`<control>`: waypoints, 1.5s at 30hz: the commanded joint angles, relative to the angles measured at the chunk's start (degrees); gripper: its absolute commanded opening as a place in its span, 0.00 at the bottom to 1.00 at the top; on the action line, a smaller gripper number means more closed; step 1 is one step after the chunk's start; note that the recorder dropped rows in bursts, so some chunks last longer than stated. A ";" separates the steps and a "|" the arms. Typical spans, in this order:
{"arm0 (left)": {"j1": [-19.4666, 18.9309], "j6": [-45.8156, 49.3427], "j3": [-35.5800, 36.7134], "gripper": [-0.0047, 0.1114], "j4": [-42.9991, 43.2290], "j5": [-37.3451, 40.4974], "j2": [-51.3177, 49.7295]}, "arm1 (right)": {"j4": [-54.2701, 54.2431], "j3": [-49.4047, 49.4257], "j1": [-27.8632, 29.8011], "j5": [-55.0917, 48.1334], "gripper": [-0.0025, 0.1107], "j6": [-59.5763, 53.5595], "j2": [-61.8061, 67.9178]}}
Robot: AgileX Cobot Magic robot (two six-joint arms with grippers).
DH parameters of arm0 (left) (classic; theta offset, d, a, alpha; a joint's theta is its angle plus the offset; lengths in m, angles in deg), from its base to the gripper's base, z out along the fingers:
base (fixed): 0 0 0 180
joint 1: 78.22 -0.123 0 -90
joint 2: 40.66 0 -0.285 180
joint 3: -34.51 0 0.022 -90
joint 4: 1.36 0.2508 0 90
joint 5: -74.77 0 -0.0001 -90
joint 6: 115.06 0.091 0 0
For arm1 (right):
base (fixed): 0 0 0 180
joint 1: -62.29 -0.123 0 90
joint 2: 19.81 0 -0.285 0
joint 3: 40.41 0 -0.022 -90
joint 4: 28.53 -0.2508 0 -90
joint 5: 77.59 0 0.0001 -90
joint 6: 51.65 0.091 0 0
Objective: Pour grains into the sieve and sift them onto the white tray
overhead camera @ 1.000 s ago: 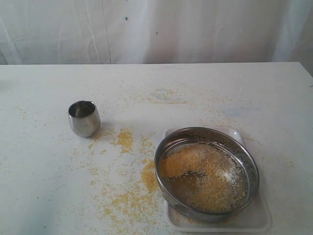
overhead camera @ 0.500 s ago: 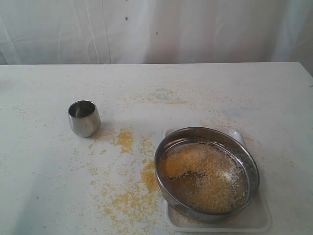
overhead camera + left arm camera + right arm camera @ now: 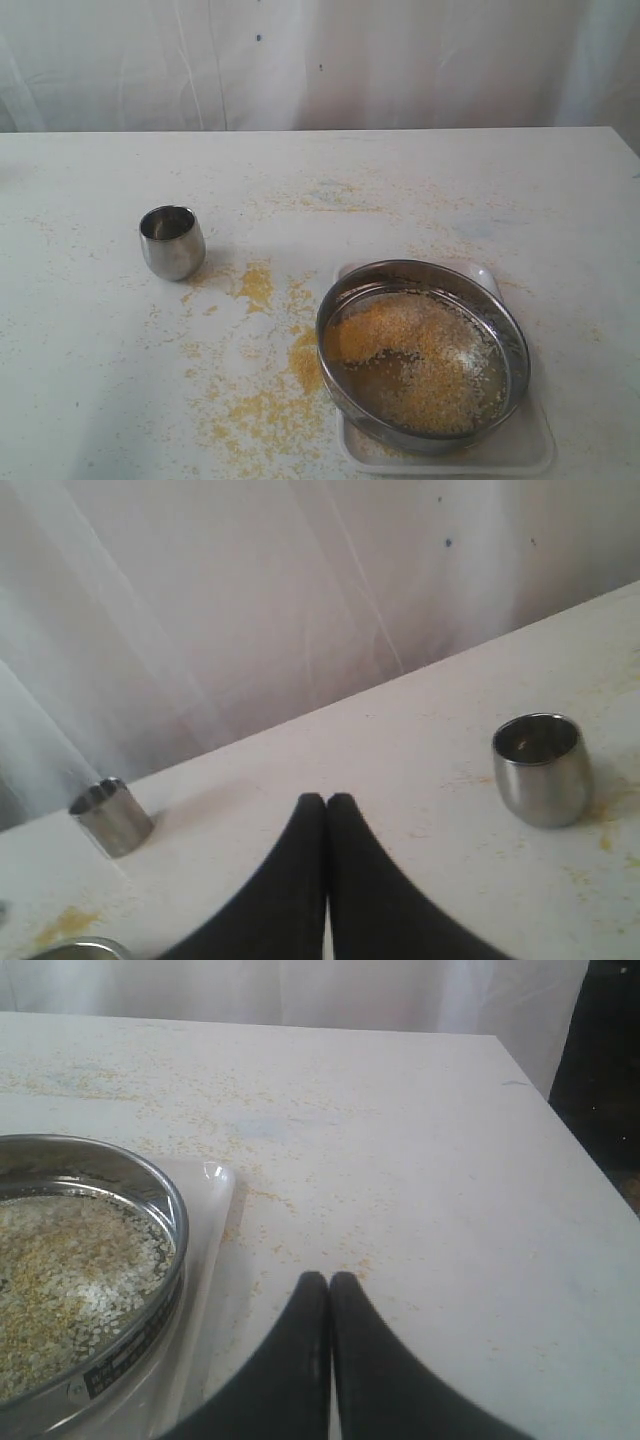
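Grains [image 3: 420, 365], golden meal mixed with paler rice-like bits, lie in a patchy layer inside the sieve [image 3: 342, 398], at the front right of a white table [image 3: 90, 380]. The tabletop is matte and dusted with yellow specks. Behind it hangs a white fabric backdrop [image 3: 300, 60] with soft vertical folds and a few small dark marks. The light is flat and pale.

From the left, a rounded steel cup [image 3: 172, 241] stands upright on the table, well apart from the sieve. Between the two, spilled meal [image 3: 262, 405] spreads in loose yellow patches, thickest just beside the sieve's left wall. The sieve, a wide shallow steel ring with grey mesh, rests on the white tray [image 3: 525, 445] and covers most of it. Only the tray's far corners, right edge and front rim show. Right of the tray the table is lightly speckled.

The left wrist view shows the left gripper [image 3: 327, 802] over the table, its black fingers pressed together and pinching nothing. The rounded cup is ahead of it, and a straight-sided steel cup [image 3: 110, 816] stands near the table's edge by the backdrop. The right wrist view shows the right gripper [image 3: 330, 1282], likewise pressed together and empty, near the tray. A dark gap [image 3: 605, 1060] lies past the table's end.
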 commanded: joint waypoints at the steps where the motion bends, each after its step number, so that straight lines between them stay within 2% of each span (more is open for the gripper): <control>1: 0.37 -4.46 -0.31 0.04 -8.50 2.61 0.30 | 0.11 0.05 -0.08 0.34 0.02 -0.46 -0.20; 7: 1.49 -4.35 -0.20 0.04 -11.39 4.82 0.31 | 0.11 0.05 -0.08 0.34 0.02 -0.46 -0.20; 9: 1.38 -9.78 0.07 0.04 -5.90 7.64 0.31 | 0.11 0.05 -0.08 0.34 0.02 -0.46 -0.20; 10: 0.99 -24.96 1.66 0.04 3.92 7.86 0.31 | 0.11 0.05 -0.08 0.34 0.02 -0.46 -0.20; 11: 0.76 -34.01 2.85 0.04 8.24 7.88 0.44 | 0.11 0.05 -0.08 0.34 0.02 -0.46 -0.20; 12: 0.76 -48.04 5.72 0.04 11.90 7.88 1.36 | 0.11 0.05 -0.08 0.34 0.02 -0.46 -0.20; 14: 0.76 -56.40 9.31 0.04 12.04 5.96 3.30 | 0.11 0.05 -0.08 0.34 0.02 -0.46 -0.20; 15: 0.76 -57.54 10.89 0.04 12.04 4.61 4.27 | 0.11 0.05 -0.08 0.34 0.02 -0.46 -0.20; 18: 0.76 -54.52 14.44 0.04 12.04 -1.08 8.28 | 0.11 0.05 -0.08 0.34 0.02 -0.46 -0.20; 19: 0.76 -52.13 14.44 0.04 12.42 4.60 8.28 | 0.11 0.05 -0.08 0.34 0.02 -0.46 -0.20; 22: 0.76 -41.09 14.44 0.04 12.82 11.01 8.28 | 0.11 0.05 -0.08 0.34 0.02 -0.46 -0.20; 25: 0.76 -31.04 14.44 0.04 12.82 11.35 8.28 | 0.11 0.05 -0.08 0.34 0.02 -0.46 -0.20; 27: 0.76 -28.53 14.44 0.04 12.82 11.22 8.28 | 0.11 0.05 -0.08 0.34 0.02 -0.46 -0.20; 33: 0.76 -29.01 14.44 0.04 10.94 11.22 8.28 | 0.11 0.05 -0.08 0.34 0.02 -0.46 -0.20; 38: 0.76 -43.62 14.44 0.04 5.92 11.22 8.28 | 0.11 0.05 -0.08 0.34 0.02 -0.46 -0.20; 45: 0.76 -42.85 14.44 0.04 6.15 11.23 8.28 | 0.11 0.05 -0.08 0.34 0.02 -0.46 -0.20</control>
